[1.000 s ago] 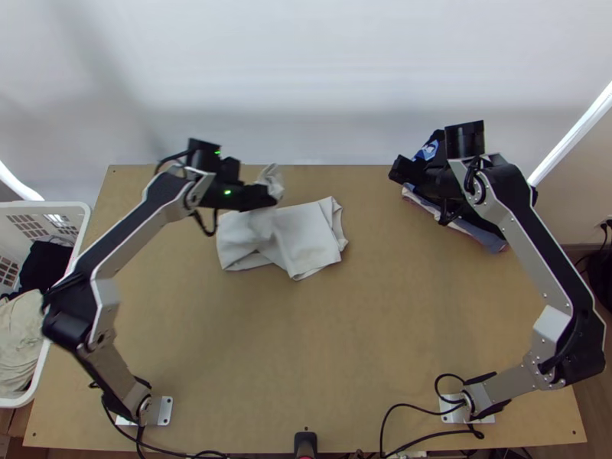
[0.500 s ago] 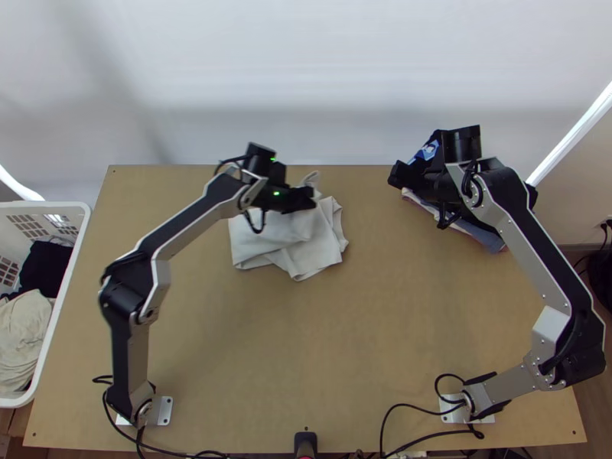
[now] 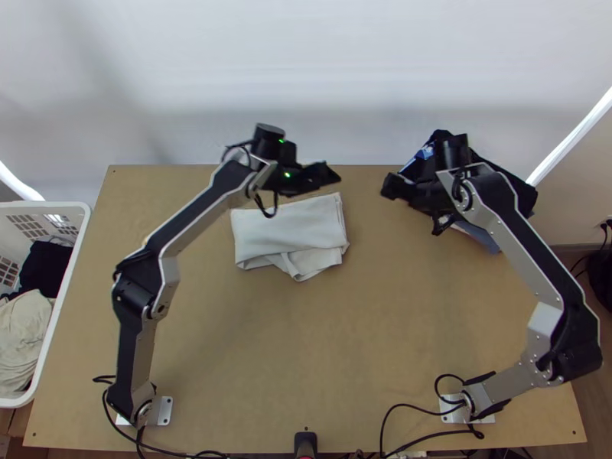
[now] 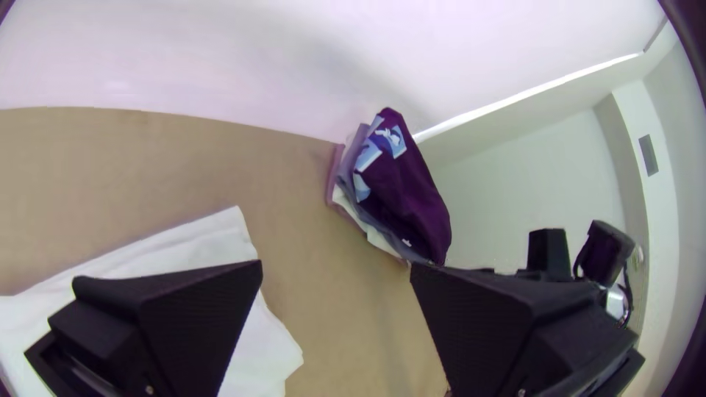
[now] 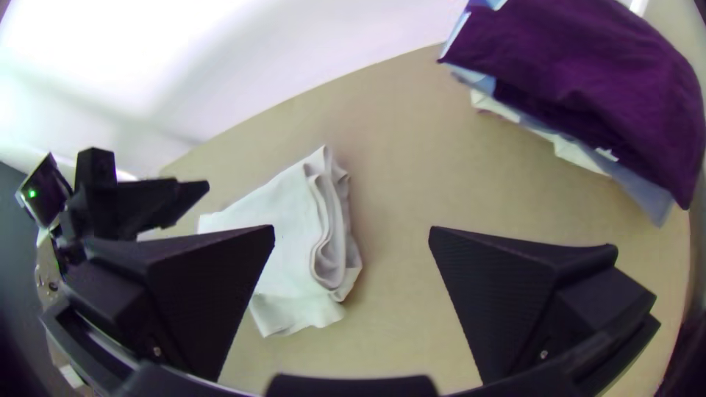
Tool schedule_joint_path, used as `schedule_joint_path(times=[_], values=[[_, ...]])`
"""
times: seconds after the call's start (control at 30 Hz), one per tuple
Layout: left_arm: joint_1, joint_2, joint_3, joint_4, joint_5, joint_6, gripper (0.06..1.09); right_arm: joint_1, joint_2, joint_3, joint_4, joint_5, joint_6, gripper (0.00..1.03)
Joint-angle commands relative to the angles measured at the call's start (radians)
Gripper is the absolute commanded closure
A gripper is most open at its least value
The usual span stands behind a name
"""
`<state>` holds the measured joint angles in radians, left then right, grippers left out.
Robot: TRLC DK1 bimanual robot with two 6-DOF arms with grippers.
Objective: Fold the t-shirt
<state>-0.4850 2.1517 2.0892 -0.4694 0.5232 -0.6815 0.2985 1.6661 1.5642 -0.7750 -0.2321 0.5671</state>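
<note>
T-shirt (image 3: 291, 223), soft and white, lies toward the far side of the flat wooden worktop (image 3: 359, 336), folded into a rough rectangle. Its upper panel is smooth; a creased, uneven flap juts from the near side, and wavy layers stack at the end facing the right arm. Near that end's far corner is the left gripper (image 3: 333, 177), its wide black fingers spread apart with nothing between them. The right gripper (image 3: 391, 186), fingers likewise apart and bare, is beside a slumped stack of clothes (image 3: 499, 177), dark and bluish with pale edges. At the left, a rigid white basket (image 3: 83, 223) with slotted walls holds crumpled black cloth (image 3: 46, 268) and wrinkled cream cloth (image 3: 21, 336).
</note>
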Motion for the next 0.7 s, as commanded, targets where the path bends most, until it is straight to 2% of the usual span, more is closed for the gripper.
schedule_joint_path(times=[0.0, 0.3, 0.67], values=[[0.079, -0.107, 0.02, -0.032, 0.009, -0.003, 0.1, 0.028, 0.067, -0.007, 0.02, -0.095, -0.006, 0.05], [0.275, -0.27, 0.019, -0.207, -0.005, 0.105, 0.1, 0.116, 0.251, 0.059, 0.074, -0.223, -0.018, 0.05], [0.428, -0.4, -0.074, -0.262, -0.008, 0.134, 0.1, 0.06, 0.485, 0.183, 0.135, -0.297, -0.07, 0.05]])
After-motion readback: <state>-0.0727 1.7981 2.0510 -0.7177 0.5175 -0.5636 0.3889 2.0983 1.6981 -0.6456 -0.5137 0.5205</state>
